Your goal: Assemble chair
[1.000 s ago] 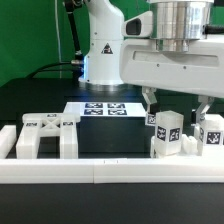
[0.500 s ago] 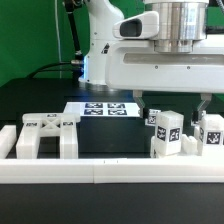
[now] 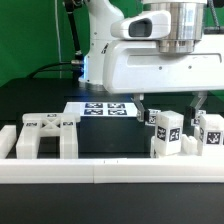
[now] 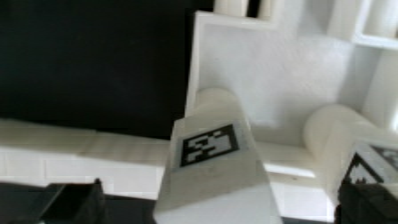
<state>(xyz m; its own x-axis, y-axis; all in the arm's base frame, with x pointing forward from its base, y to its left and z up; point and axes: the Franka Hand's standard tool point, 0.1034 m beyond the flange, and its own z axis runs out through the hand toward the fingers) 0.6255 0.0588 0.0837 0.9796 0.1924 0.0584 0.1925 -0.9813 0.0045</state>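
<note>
Black tabletop (image 3: 110, 140), green backdrop (image 3: 30, 40): gripper (image 3: 172, 104) hangs wide open, empty, above 2 tagged chair posts (image 3: 166, 138); fingers already straddle 1, so close on it next.

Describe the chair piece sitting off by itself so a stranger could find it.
Follow the long white rail along the front to the exterior view's left. Behind it stands a low legged frame. It stands alone, while the other upright pieces cluster under the hand.
</note>
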